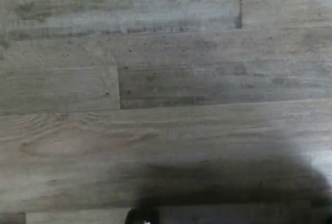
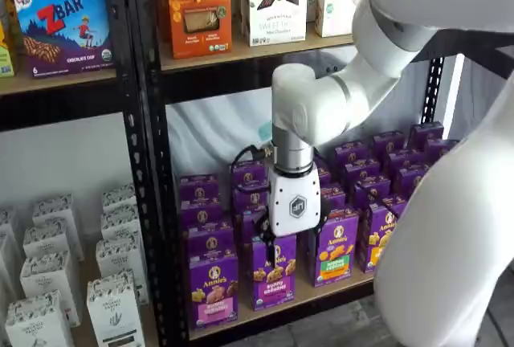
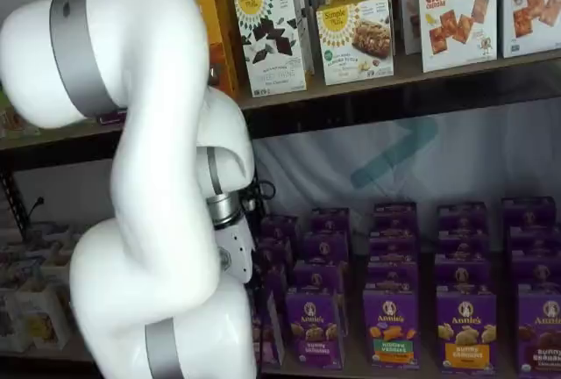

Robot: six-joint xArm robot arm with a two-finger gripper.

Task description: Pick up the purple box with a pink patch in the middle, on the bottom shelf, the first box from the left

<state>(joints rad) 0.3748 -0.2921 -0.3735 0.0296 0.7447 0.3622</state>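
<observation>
Fingers are hard to read on your gripper (image 2: 268, 248), so you can't tell if they're spread or pinched. It hangs in front of the cartons; the purple box (image 2: 213, 289) stands upright at the front left of the bottom shelf (image 2: 337, 289). Wrist view gives you grey plank floor (image 1: 166, 105) and your dark fingertips at the bottom edge.

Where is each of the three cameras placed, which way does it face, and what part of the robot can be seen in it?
Wrist view: on the wrist, looking down at the grey plank floor; the dark gripper fingertips show at its bottom edge.
A shelf view: in front of the rack, at an angle; white arm and gripper hang before the purple box on the bottom shelf.
A shelf view: in front, facing the shelves; the white arm fills its left side, fingers hidden.
Both shelf views share the purple cartons and the arm.
</observation>
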